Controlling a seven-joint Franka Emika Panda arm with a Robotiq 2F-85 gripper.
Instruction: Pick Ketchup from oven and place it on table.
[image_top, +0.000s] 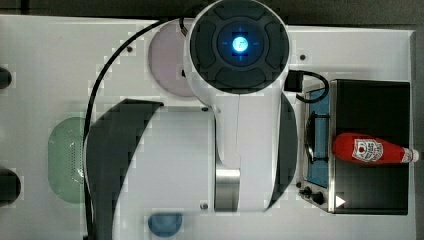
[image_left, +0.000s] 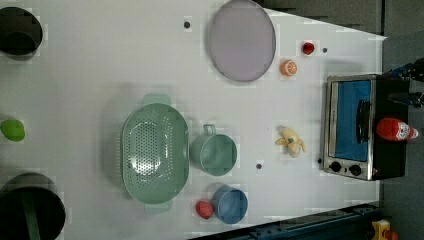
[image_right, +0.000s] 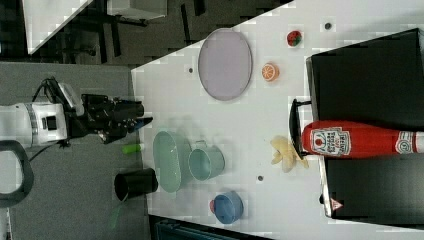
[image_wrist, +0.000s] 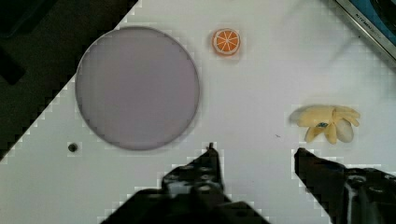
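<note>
The ketchup (image_top: 372, 149), a red bottle with a white label and cap, rests on the black top of the oven (image_top: 370, 200), its cap toward the top view's right. The right view has the ketchup (image_right: 355, 140) on the oven (image_right: 370, 70) at the right view's right, and my gripper (image_right: 142, 120) far off at the right view's left. In the wrist view my gripper (image_wrist: 257, 156) is open, with bare white table (image_wrist: 261, 84) between its fingers (image_wrist: 210, 163). The left view shows the ketchup (image_left: 395, 129) on the oven (image_left: 350, 125), whose door is shut.
On the table (image_left: 100, 65) lie a lilac plate (image_wrist: 137, 88), an orange slice (image_wrist: 226, 41), a peeled banana (image_wrist: 329, 122), a green colander (image_left: 155, 152), a green cup (image_left: 217, 152), a blue bowl (image_left: 231, 204) and strawberries (image_left: 308, 48). Dark cups (image_left: 20, 32) stand at the left view's left.
</note>
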